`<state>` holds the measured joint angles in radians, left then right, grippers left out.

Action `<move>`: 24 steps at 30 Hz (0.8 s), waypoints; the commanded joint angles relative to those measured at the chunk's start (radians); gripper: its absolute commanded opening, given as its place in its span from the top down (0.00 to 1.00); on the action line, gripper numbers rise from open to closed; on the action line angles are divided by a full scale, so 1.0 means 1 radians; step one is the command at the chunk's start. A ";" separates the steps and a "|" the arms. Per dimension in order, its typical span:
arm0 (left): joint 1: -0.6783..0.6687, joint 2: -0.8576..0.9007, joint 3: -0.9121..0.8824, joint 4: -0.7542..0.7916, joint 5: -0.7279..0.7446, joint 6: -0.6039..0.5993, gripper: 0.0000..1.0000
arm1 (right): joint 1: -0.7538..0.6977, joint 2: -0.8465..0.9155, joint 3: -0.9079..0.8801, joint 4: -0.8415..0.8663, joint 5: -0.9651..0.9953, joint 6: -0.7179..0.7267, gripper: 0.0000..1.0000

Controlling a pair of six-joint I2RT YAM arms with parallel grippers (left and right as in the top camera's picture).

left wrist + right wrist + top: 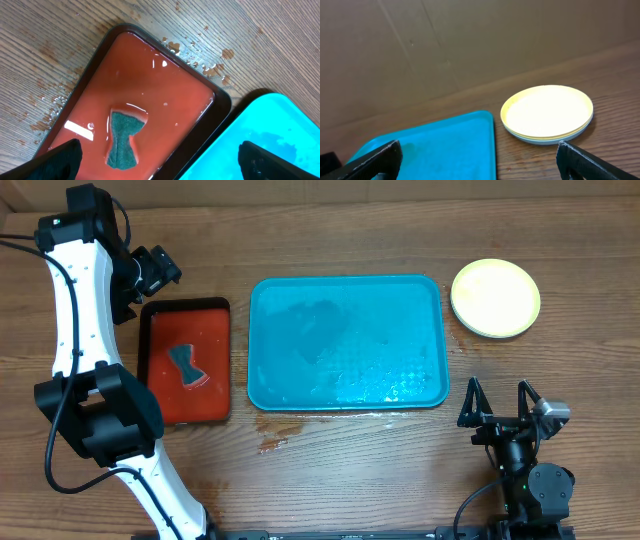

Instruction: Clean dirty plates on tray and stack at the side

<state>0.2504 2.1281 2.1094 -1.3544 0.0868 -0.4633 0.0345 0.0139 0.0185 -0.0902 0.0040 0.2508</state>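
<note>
The plates (495, 298) sit stacked on the table to the right of the teal tray (346, 342), a pale yellow-green one on top; the right wrist view shows the stack (547, 113) with a light blue one at the bottom. The tray holds no plates and looks wet; it also shows in the right wrist view (440, 145) and the left wrist view (265, 135). My left gripper (158, 270) is open and empty above the far end of the red tray. My right gripper (498, 402) is open and empty near the front edge, below the plates.
A red tray (185, 362) with a dark rim lies left of the teal tray, holding water and a dark green sponge (124, 139). Water drops (275, 442) lie on the wood around it and in front of the teal tray. A cardboard wall stands behind the table.
</note>
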 commanded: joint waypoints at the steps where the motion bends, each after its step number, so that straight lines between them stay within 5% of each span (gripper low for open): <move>1: -0.002 -0.017 0.013 0.001 0.008 0.019 0.00 | 0.005 -0.011 -0.010 0.006 0.013 -0.121 0.00; 10: -0.002 -0.017 0.013 0.001 0.008 0.019 0.00 | 0.028 -0.011 -0.010 0.004 0.002 -0.425 0.00; 24: -0.002 -0.017 0.013 0.001 0.008 0.019 0.00 | 0.028 -0.011 -0.010 0.005 -0.005 -0.375 0.00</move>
<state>0.2504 2.1281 2.1094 -1.3544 0.0868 -0.4633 0.0551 0.0139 0.0185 -0.0902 0.0036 -0.1272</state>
